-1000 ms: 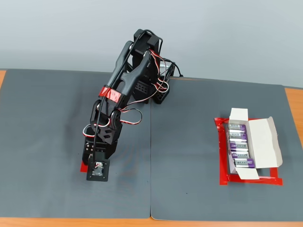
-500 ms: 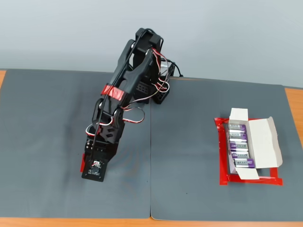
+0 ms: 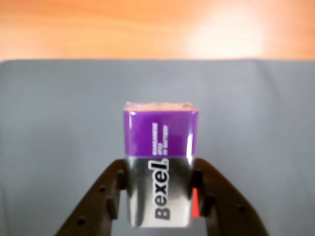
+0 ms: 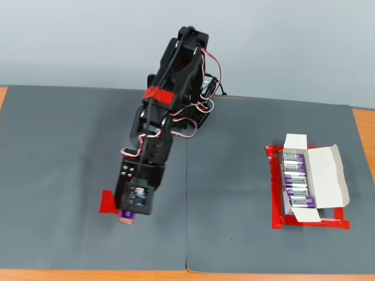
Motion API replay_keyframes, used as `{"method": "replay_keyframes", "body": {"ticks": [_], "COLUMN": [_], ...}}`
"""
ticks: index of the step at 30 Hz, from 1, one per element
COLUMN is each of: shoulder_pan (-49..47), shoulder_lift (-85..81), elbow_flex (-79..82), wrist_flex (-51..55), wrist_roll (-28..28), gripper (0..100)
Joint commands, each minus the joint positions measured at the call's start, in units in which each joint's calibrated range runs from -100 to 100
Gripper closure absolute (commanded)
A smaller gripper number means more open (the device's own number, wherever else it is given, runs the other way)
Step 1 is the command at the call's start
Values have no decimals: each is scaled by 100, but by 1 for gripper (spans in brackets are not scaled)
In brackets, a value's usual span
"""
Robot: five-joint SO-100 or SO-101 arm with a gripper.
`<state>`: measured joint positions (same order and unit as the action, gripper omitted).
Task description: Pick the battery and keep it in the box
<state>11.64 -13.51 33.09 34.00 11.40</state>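
Observation:
In the wrist view my gripper (image 3: pixel 160 194) is shut on the battery (image 3: pixel 160 162), a silver cell with a purple band and "Bexel" lettering, held lengthwise between the two black fingers (image 3: pixel 114 192). In the fixed view the gripper (image 4: pixel 128 215) hangs over the left mat, and only the battery's purple end (image 4: pixel 126 220) pokes out below the wrist camera. The box (image 4: pixel 327 175) lies open at the right with several matching batteries (image 4: pixel 296 181) in a row inside.
A flat red tape patch (image 4: pixel 107 202) lies on the mat just left of the gripper. Red tape (image 4: pixel 274 193) also frames the box. Two grey mats (image 4: pixel 234 175) cover the wooden table; the arm's base (image 4: pixel 196 114) stands at the back centre.
The arm has swung slightly right and risen off the red patch, uncovering it. The battery's purple end now shows below the gripper.

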Motion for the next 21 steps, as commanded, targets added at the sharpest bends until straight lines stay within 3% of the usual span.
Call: {"method": "replay_keyframes", "body": {"ticks": [1,10,21], "shoulder_pan": [-318,-1429,-3130], "shoulder_lift": [-569,-781,-680], "elbow_flex": [-238,-356,-1324], "wrist_flex": [12,38,1262], "wrist_roll": [-23,-23,-28], "gripper": [93,93,93]}}
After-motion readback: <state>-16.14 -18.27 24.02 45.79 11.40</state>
